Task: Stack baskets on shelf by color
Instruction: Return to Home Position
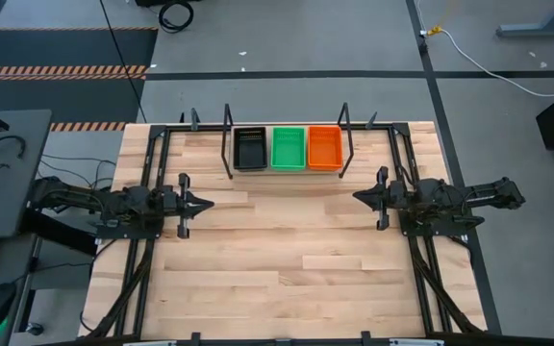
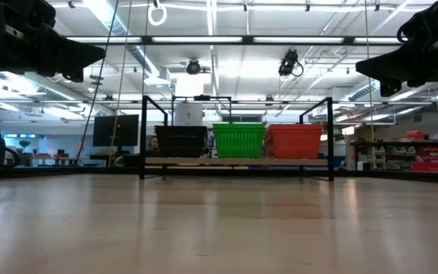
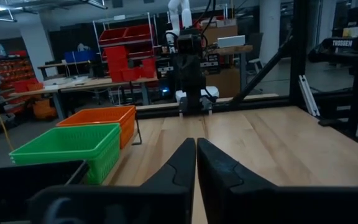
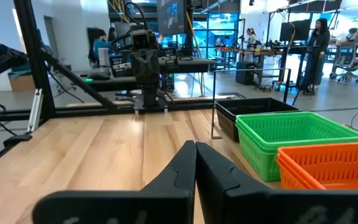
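Three stacks of baskets stand side by side on the shelf (image 1: 287, 174) at the table's far edge: black (image 1: 250, 149) on the left, green (image 1: 289, 148) in the middle, orange (image 1: 324, 147) on the right. In the low view the black (image 2: 180, 141), green (image 2: 239, 140) and orange (image 2: 296, 141) stacks rest on the pale board (image 2: 234, 161) between black rods. My left gripper (image 1: 208, 203) hovers shut at the table's left, pointing toward the middle. My right gripper (image 1: 358, 198) hovers shut at the right, facing it. Both grippers are held above the tabletop and hold nothing.
Bare wooden tabletop (image 1: 287, 259) stretches between and in front of the two grippers. Black arm frames (image 1: 147, 250) run along the table's left and right sides. Beyond the table, people (image 4: 321, 43) stand and sit in the room at work benches.
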You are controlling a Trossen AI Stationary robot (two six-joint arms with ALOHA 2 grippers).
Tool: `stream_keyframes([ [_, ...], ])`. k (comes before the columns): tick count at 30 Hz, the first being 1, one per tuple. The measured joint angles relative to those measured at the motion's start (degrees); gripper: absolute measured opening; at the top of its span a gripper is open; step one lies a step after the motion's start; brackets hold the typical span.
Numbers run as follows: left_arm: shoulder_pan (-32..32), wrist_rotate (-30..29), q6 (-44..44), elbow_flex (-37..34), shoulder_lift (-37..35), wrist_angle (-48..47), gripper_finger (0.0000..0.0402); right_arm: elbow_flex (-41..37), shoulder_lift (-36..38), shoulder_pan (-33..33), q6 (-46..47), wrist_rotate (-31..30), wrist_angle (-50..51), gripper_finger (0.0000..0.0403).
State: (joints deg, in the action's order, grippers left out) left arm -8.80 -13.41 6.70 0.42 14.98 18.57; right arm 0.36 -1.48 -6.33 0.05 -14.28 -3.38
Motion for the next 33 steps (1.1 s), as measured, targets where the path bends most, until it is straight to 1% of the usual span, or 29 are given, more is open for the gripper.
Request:
stream_keyframes([
  [4, 0.00, -0.02, 0.00, -0.01, 0.00, 0.00, 0.0019, 0.00, 0.00, 0.00, -0.01, 0.02, 0.02, 0.0013],
  [13, 0.00, -0.02, 0.00, -0.01, 0.00, 0.01, 0.0031, 0.00, 0.00, 0.00, -0.02, 0.02, 0.02, 0.0013],
  [23, 0.00, -0.02, -0.02, -0.01, 0.00, 0.02, 0.0021, 0.00, 0.00, 0.00, -0.02, 0.02, 0.02, 0.0013],
  [33, 0.00, -0.02, 0.00, -0.04, 0.00, 0.02, 0.0032, 0.00, 0.00, 0.00, -0.02, 0.02, 0.04, 0.0013],
])
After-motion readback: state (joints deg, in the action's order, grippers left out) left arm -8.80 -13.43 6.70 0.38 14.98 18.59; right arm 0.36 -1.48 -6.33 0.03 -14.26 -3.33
